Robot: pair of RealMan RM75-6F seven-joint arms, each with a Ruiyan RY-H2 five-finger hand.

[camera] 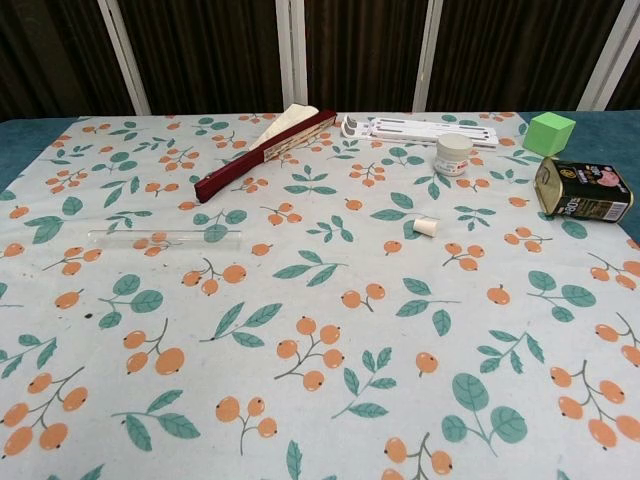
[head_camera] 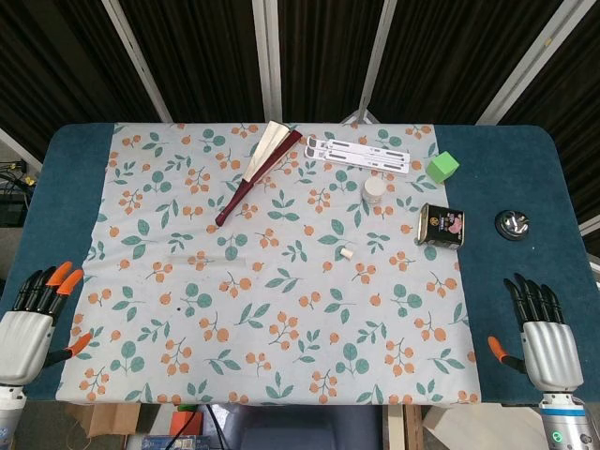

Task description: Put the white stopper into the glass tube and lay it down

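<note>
Both of my hands hover empty at the near table corners, fingers straight and apart: my left hand [head_camera: 33, 314] over the blue edge at one side, my right hand [head_camera: 542, 333] at the other, each well apart from everything else.

One white stopper [head_camera: 347, 252] lies on its side on the floral cloth [head_camera: 281, 309], near the middle. One glass tube [camera: 165, 239] lies flat well to its left, hard to make out against the print and clearer in the chest view.

Beyond them I count one folded fan with dark red sticks [head_camera: 258, 171], one flat white slotted stand [head_camera: 359, 154], one small white jar [head_camera: 374, 191], one green cube [head_camera: 442, 167], and one tin [head_camera: 440, 226] on its side. One round metal bell [head_camera: 513, 224] sits on the bare blue table [head_camera: 506, 159]. Behind the table hang dark slatted panels with pale frame bars.
</note>
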